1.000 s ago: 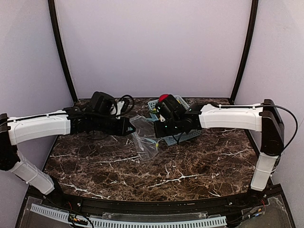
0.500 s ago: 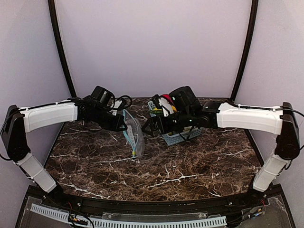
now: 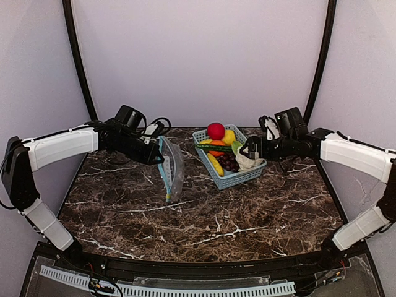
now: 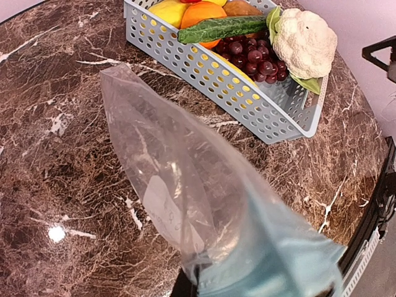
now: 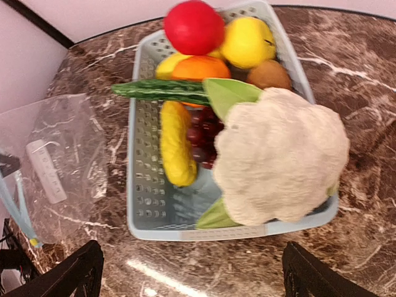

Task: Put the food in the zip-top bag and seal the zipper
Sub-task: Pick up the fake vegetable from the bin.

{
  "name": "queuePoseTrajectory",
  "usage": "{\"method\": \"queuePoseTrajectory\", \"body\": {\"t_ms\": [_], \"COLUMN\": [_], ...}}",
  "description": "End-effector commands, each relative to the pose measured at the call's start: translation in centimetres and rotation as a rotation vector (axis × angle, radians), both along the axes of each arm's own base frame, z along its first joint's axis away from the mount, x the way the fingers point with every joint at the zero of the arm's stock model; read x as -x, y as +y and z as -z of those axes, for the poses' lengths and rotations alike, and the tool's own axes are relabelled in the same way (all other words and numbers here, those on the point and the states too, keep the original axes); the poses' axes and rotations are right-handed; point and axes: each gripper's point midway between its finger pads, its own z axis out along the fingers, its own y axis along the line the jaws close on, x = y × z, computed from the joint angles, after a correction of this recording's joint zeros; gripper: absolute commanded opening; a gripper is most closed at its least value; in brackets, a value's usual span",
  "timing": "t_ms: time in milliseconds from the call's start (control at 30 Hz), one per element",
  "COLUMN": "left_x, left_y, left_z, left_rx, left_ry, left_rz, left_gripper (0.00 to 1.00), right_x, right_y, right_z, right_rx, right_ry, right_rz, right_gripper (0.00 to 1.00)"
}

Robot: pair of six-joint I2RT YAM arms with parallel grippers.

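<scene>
Dark marble worktop (image 3: 247, 216) carries the light-blue plastic lattice basket (image 5: 142, 204), where the lumpy white cauliflower (image 5: 281, 154) and yellow banana (image 5: 175, 145) lie; the clear flat zip-top bag (image 3: 174, 173) beside it has no food yet. Our left hand (image 3: 157, 156) pinches its light-blue zipper strip (image 3: 162, 164), closed. Our right hand (image 3: 250, 150) hovers wide open over the cauliflower, empty. We judge filling and sealing remain.

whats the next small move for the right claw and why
Probably lower the open right claw onto the cauliflower and close: it lies in the basket right beneath that claw, and the left claw holds the zip-top bag upright nearby.
</scene>
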Motion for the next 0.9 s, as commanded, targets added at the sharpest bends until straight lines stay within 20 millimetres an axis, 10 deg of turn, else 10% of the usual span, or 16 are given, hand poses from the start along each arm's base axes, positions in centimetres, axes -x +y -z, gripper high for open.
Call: {"method": "queuePoseTrajectory", "body": {"t_ms": [0,433,867], "left_x": [1.2,1.2,1.1], "left_y": [0.5,1.1,1.3], "left_z": [0.7,1.0,0.9], "left_rx": [-0.003,-0.028,-0.04], "left_ry": [0.014,0.001,-0.01], "left_rz": [0.021,0.012,0.008], "left_gripper": [0.01,0.01,0.01], "right_x": [-1.7,-7.4,-8.4], "right_y": [-2.5,-5.8,-3.0], "right_z": [2.3,5.5,4.5], "right_rx": [-0.008,-0.003,-0.055], "right_ry": [0.061,0.057,-0.03], "right_rz": [0.051,0.07,-0.146], "right_gripper": [0.99,0.99,0.98]}}
